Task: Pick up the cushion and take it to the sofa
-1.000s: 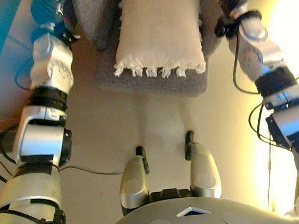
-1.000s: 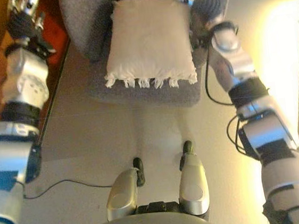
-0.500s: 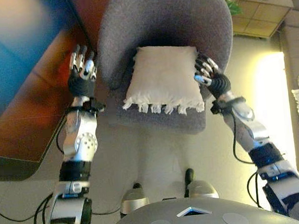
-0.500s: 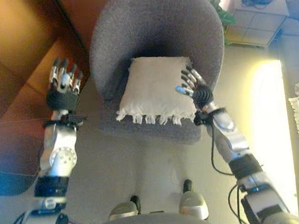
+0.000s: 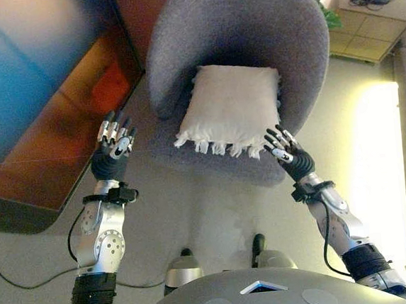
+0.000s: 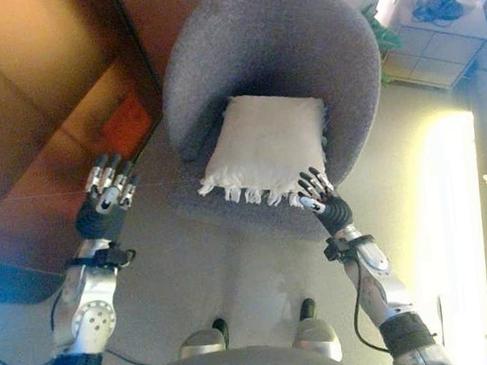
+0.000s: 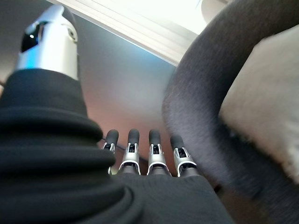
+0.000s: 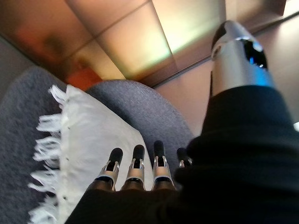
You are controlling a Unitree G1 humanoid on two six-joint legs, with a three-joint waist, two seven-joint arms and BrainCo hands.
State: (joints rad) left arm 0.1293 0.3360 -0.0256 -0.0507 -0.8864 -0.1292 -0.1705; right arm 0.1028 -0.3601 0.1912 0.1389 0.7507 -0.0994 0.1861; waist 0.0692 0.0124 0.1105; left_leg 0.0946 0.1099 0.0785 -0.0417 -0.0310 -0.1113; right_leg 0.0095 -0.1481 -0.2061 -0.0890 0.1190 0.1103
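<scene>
A white fringed cushion [image 5: 233, 109] lies on the seat of a grey round armchair [image 5: 231, 21]. My left hand [image 5: 110, 151] is open with straight fingers, to the left of the chair and apart from it. My right hand [image 5: 289, 156] is open at the chair's front right edge, just below the cushion's fringed corner, not holding it. The cushion also shows in the right wrist view [image 8: 88, 128] past my fingers [image 8: 133, 165], and in the left wrist view [image 7: 266, 98].
A dark wooden cabinet or wall [image 5: 36, 117] stands to the left of the chair. A low tiled side table [image 5: 369, 16] with small items and a plant is at the far right. Pale floor [image 5: 208, 208] lies before the chair.
The camera has moved. Both hands have drawn back from the chair's sides toward me. The right hand has come off the cushion's side and is now at its front corner.
</scene>
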